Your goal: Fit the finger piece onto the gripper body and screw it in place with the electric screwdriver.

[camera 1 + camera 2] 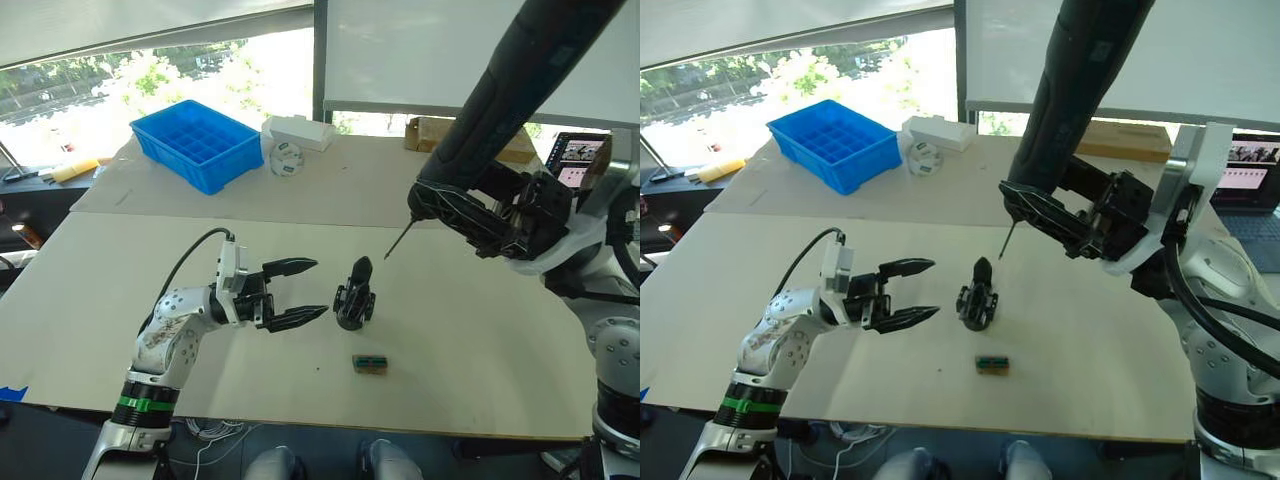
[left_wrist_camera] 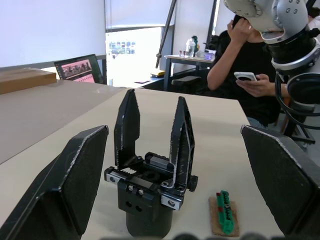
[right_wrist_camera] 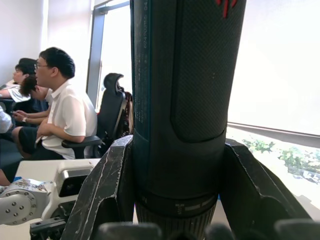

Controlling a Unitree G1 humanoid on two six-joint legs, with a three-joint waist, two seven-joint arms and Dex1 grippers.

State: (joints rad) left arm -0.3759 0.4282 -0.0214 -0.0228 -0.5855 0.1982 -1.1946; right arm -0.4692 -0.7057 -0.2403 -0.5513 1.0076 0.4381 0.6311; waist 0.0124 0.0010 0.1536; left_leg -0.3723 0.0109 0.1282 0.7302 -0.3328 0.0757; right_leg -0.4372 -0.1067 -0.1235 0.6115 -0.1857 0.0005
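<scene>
The gripper body (image 1: pixel 355 298) stands upright on the tan table (image 1: pixel 480 340), near its middle. In the left wrist view the gripper body (image 2: pixel 149 192) carries two pointed black fingers side by side; I cannot tell which one is the finger piece. My left gripper (image 1: pixel 320 288) is open, level with the body and just to its left, touching nothing. My right gripper (image 1: pixel 455 205) is shut on the electric screwdriver (image 1: pixel 520 90), a long black cylinder slanting down from the upper right. Its thin bit (image 1: pixel 398 240) hangs above and to the right of the body, clear of it.
A small brown block with green pieces (image 1: pixel 369 363) lies in front of the body. At the back stand a blue bin (image 1: pixel 195 140), a white box (image 1: pixel 300 130), a tape roll (image 1: pixel 285 158) and a cardboard box (image 1: pixel 430 130). A laptop (image 1: pixel 575 160) sits far right. A person (image 2: pixel 250 60) sits beyond the table.
</scene>
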